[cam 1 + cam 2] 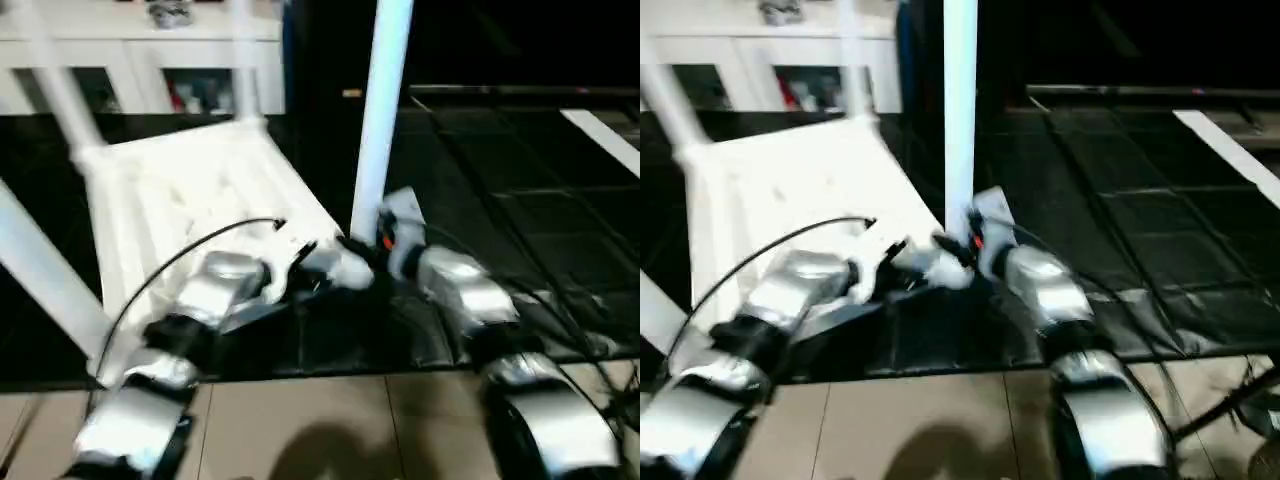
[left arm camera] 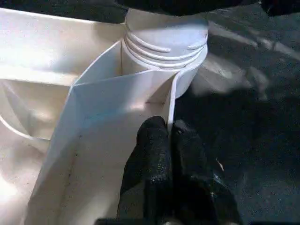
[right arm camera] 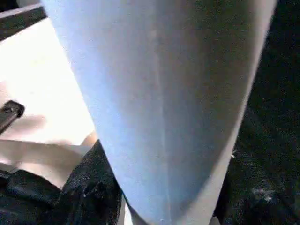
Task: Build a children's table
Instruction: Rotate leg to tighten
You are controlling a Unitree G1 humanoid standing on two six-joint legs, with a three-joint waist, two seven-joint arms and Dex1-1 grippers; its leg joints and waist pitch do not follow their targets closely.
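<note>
Nearest, the left gripper (image 2: 169, 140) pinches the table top's (image 1: 190, 200) side wall beside a threaded corner socket (image 2: 164, 51). The right gripper (image 3: 154, 206) clasps an upright leg (image 1: 380, 110) there. The top lies underside-up on a black mat (image 1: 520, 210); a white cabinet (image 1: 140, 50) stands beyond.

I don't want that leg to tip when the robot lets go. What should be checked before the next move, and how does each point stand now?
1. Leg upright at the near corner socket: ok, it stands close to vertical.
2. Thread fully turned in: not ok, thread rings show above the socket.
3. Left claw on the tabletop's rim: ok, fingers pinch the rim wall.
4. Right claw holding the leg: cannot tell, the leg hides the fingers.
5. Tabletop lying underside up on the dark mat: ok.
</note>
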